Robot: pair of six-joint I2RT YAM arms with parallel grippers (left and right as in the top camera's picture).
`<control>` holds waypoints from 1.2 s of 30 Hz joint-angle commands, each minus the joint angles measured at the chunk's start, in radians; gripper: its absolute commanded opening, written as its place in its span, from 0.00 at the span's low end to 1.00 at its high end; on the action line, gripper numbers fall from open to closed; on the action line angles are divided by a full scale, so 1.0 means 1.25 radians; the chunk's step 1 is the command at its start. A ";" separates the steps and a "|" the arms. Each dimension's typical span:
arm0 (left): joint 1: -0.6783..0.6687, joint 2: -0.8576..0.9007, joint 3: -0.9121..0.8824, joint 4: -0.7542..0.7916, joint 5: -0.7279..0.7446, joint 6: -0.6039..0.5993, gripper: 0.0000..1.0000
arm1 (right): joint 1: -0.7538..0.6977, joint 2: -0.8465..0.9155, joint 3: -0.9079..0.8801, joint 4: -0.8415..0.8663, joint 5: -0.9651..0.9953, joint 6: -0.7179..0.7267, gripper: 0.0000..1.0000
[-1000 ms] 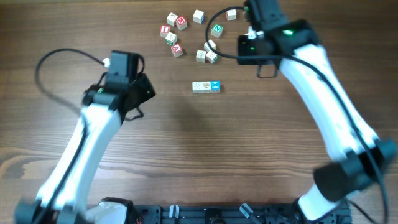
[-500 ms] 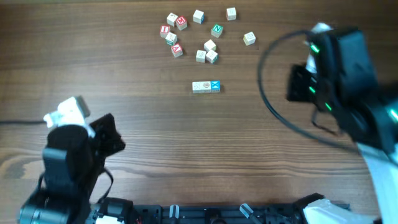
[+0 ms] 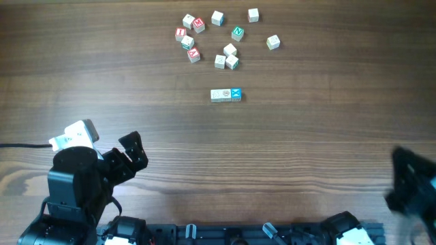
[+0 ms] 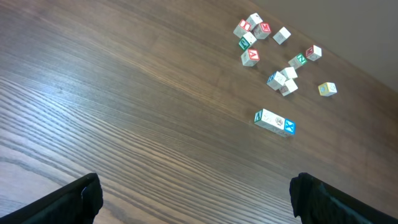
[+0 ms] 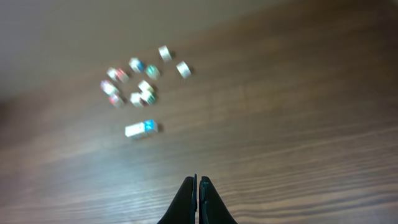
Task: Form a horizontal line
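The horizontal line [image 3: 225,94] is a short row of three touching cubes, two pale ones and a cyan-faced one at its right end, lying alone on the wooden table. It also shows in the left wrist view as the line [image 4: 274,122] and in the right wrist view as the line [image 5: 141,129]. My left gripper [image 3: 127,158] is far from it at the near left, and its jaws [image 4: 199,202] stand wide open over bare wood. My right gripper [image 5: 198,186] is shut and empty, well short of the row. The right arm [image 3: 412,189] is a dark blur at the near right edge.
Several loose letter cubes [image 3: 218,37] with red and green faces lie scattered beyond the row, also seen as loose cubes [image 4: 280,56] and as blurred loose cubes [image 5: 140,81]. A black rail [image 3: 231,233] runs along the near table edge.
Both arms have pulled back from the cubes to the near edge of the table. The left gripper has gone from shut to wide open. The row of cubes has not moved.
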 commanded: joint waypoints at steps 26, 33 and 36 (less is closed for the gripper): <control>0.005 -0.001 -0.005 -0.002 -0.010 0.004 1.00 | 0.001 -0.150 -0.051 0.001 0.040 -0.088 1.00; 0.005 -0.001 -0.005 -0.002 -0.010 0.004 1.00 | 0.000 -0.150 -0.051 0.001 0.058 -0.099 1.00; 0.005 -0.001 -0.005 -0.002 -0.010 0.004 1.00 | -0.013 -0.150 -0.051 0.002 0.067 -0.106 1.00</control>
